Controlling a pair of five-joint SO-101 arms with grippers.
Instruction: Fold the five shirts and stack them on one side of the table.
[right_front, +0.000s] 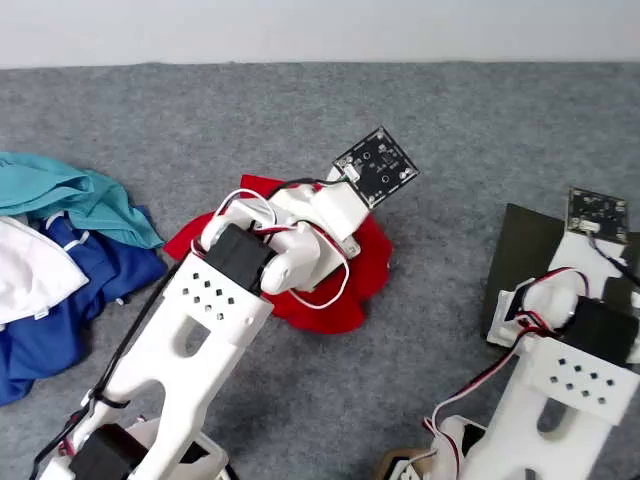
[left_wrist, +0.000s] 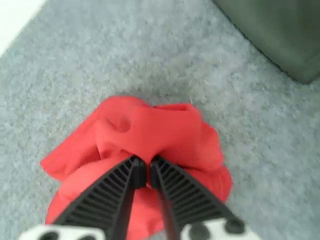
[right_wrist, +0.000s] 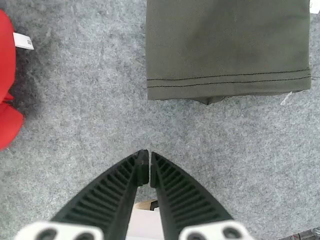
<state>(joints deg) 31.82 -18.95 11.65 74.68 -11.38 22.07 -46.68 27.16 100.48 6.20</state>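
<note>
The red shirt (right_front: 372, 262) lay crumpled near the middle of the high view, partly under the wrist of the left arm. The left gripper (left_wrist: 142, 171) had its fingers pressed together on a raised fold of that shirt, the cloth bunching up around the tips. Well apart, at the right edge of the frame, an olive shirt (right_front: 520, 250) lay folded flat, its stitched hem showing in the right wrist view. The right gripper (right_wrist: 149, 164) hung above bare table between the olive shirt and the red one, just short of the olive hem, its fingers pressed together with nothing between them. At the left edge of the high view three more shirts lay in a loose heap: a teal shirt (right_front: 70, 195) uppermost in the frame, a white shirt (right_front: 30, 270) below it, and a blue shirt (right_front: 85, 290) spread under both. All of it rested on the grey felt table (right_front: 450, 130)
</note>
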